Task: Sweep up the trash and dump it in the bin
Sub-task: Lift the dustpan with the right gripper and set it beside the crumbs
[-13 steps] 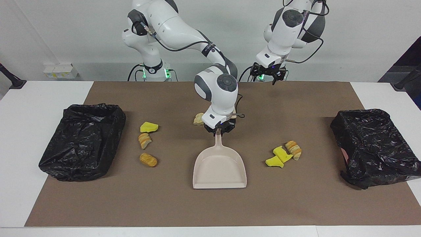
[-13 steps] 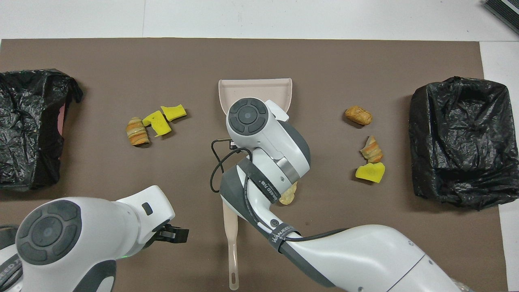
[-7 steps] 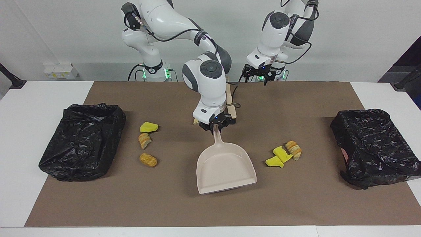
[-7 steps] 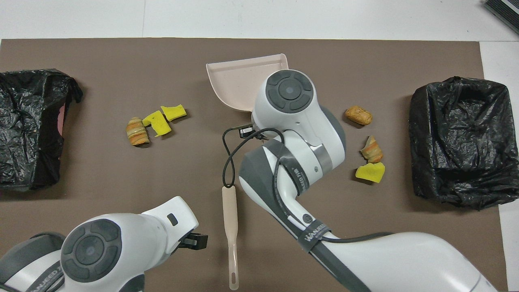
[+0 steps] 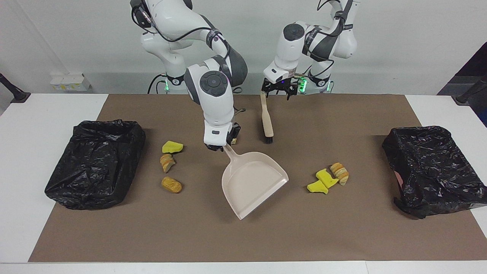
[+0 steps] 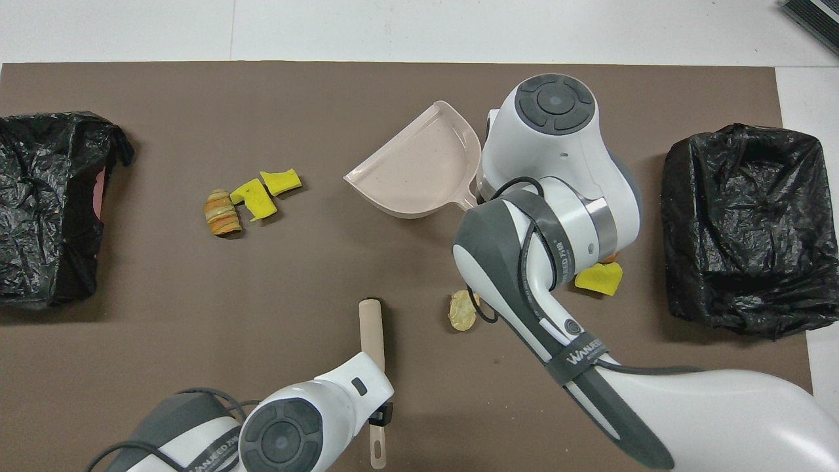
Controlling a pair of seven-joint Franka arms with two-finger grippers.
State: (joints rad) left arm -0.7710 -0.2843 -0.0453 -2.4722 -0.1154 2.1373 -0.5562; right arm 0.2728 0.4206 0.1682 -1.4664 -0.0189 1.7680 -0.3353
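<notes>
While our right gripper (image 5: 220,146) clamps the beige plastic dustpan's (image 5: 252,182) handle at frame centre, we judge the yellow sponge scraps (image 5: 322,180) light, soft, easily swept.

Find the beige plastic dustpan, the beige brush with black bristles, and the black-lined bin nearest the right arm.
Beige plastic dustpan (image 5: 251,182): facing view, middle of the pan.
Beige black-bristled brush (image 5: 266,121): facing view, handle.
Black-lined bin (image 5: 95,163): facing view, bag's crumpled side.
</notes>
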